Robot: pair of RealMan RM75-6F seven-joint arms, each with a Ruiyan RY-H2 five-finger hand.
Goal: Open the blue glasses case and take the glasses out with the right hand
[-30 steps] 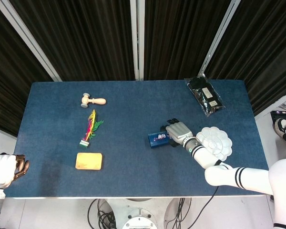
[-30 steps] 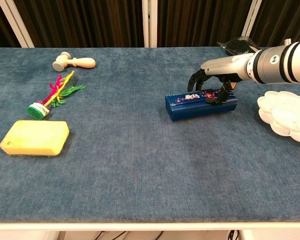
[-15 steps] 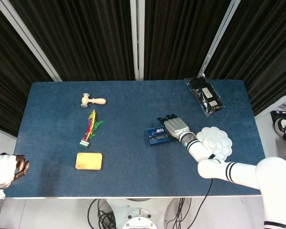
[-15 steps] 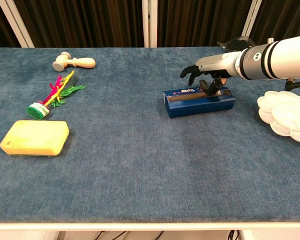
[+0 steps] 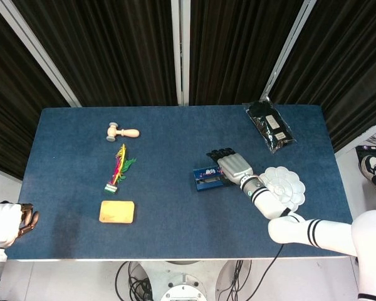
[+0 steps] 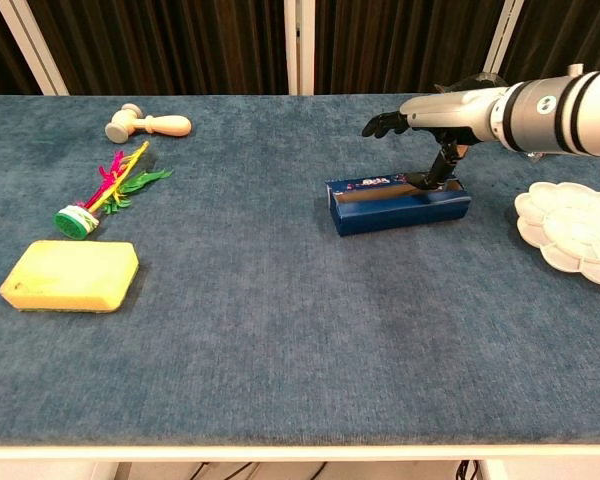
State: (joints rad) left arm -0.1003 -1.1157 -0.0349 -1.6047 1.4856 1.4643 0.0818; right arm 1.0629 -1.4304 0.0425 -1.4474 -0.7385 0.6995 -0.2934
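Chest view is showing the blue glasses case (image 6: 398,203) lying right of the table's middle, its lid looking partly raised; whether the glasses are inside I cannot tell. The right hand (image 6: 432,118) is hovering over the case's right end with fingers spread forward and holding nothing, while the thumb (image 6: 442,165) is pointing down, touching the case's top edge. In the head view the same hand (image 5: 233,168) is covering part of the case (image 5: 206,177).

The risk, I think, is that the thumb is pushing only one end, so the light case may be sliding or turning instead of opening, or the lid may be falling closed. The white paint palette (image 6: 572,230) is lying near the arm, and a wide elbow move could be knocking it. The left hand (image 5: 12,221) is resting off the table's left corner, fingers curled, too far to steady anything.
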